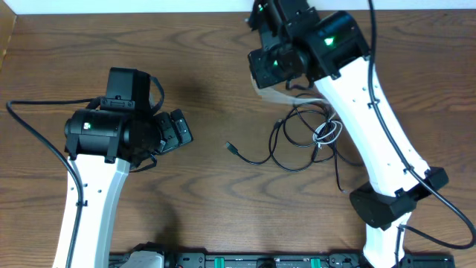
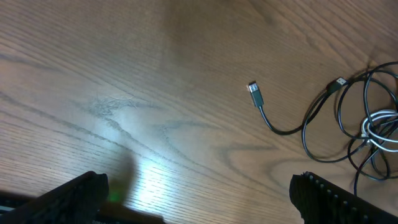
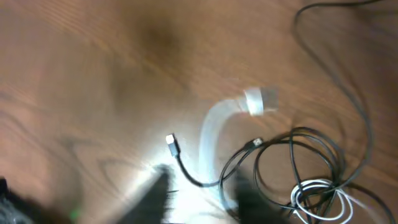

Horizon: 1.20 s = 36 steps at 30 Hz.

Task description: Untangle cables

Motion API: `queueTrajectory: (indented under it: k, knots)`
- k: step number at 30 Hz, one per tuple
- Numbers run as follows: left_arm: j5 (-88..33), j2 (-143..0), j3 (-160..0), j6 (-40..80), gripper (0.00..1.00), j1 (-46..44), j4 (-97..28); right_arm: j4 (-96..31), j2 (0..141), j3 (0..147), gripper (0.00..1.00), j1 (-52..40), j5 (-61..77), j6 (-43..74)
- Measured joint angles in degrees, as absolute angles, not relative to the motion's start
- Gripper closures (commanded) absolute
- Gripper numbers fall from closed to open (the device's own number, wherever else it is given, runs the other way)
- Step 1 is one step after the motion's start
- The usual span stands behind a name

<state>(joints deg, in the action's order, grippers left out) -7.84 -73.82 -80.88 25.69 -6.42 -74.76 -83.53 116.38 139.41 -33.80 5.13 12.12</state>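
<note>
The cables lie in a tangle right of the table's middle: black loops (image 1: 296, 152) (image 2: 323, 124) (image 3: 292, 155) wound around a small white coil (image 1: 325, 134) (image 2: 380, 127) (image 3: 320, 194). One black plug end (image 1: 231, 147) (image 2: 254, 92) (image 3: 172, 144) trails out to the left. A short white cable (image 1: 271, 93) (image 3: 211, 140) arcs up from between my right gripper's blurred fingers to its plug (image 3: 254, 101). My right gripper (image 3: 202, 199) hangs above the tangle's far left side, its jaws standing wider than that cable. My left gripper (image 1: 175, 131) (image 2: 199, 205) is open over bare wood, well left of the cables.
The right arm (image 1: 379, 112) stretches from the near right corner over the tangle's right side, with its own thick black wire (image 1: 446, 205) alongside. The table's far edge (image 1: 149, 9) meets a white wall. An equipment rail (image 1: 245, 260) runs along the near edge.
</note>
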Motion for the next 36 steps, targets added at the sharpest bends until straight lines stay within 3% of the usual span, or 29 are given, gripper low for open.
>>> queueTrajectory:
  k: [4,12,22,24,29,36]
  knots:
    - [-7.84,-73.82,-80.88,25.69,0.02,-6.42,-74.76,-83.11,116.75,136.73,0.01,-34.13,5.19,11.16]
    - [-7.84,-73.82,-80.88,25.69,0.02,-6.42,-74.76,-88.55,117.01,133.82,0.01,-32.53,-4.43,11.14]
    - [-7.84,-73.82,-80.88,25.69,0.02,-6.42,-74.76,-93.3,117.01,129.19,0.01,-16.93,-5.52,14.92]
    - [-7.84,-73.82,-80.88,25.71,0.02,-6.42,-74.74,-93.36,117.01,126.13,0.03,-14.28,-3.11,15.11]
    - [-7.84,-73.82,-80.88,25.71,0.02,-6.42,-74.72,-91.13,117.05,116.31,0.23,-12.14,0.89,15.66]
    - [-7.84,-73.82,-80.88,25.69,0.02,-6.42,-74.74,-83.46,117.16,103.09,0.31,-13.06,3.05,16.08]
